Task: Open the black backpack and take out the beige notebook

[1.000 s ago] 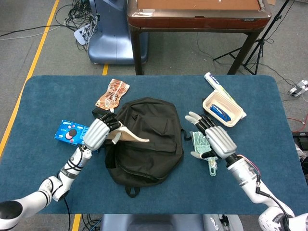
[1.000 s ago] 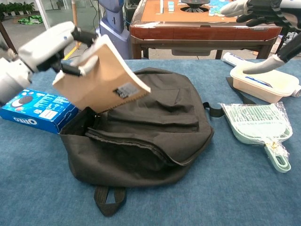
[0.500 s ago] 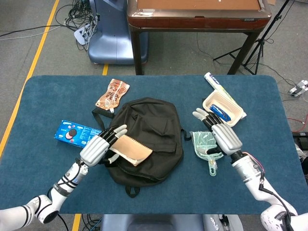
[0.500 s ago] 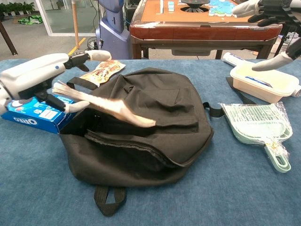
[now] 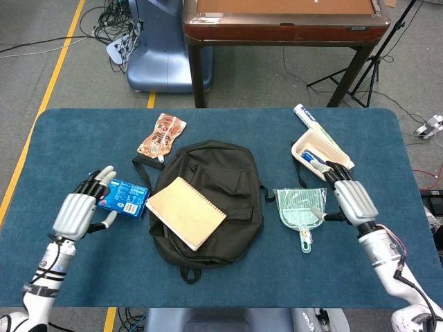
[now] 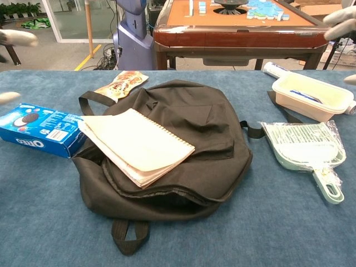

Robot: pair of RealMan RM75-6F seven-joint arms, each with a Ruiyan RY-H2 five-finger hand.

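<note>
With both the left hand (image 5: 77,211) and right hand (image 5: 353,198) spread and empty, the beige notebook (image 5: 185,211) lies on the black backpack (image 5: 228,187), seemingly overhanging its slack edge, so it might slide off.

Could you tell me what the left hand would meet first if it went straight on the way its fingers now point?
Probably the blue Oreo box: the left hand points up-right, fingertips at its near end.
</note>
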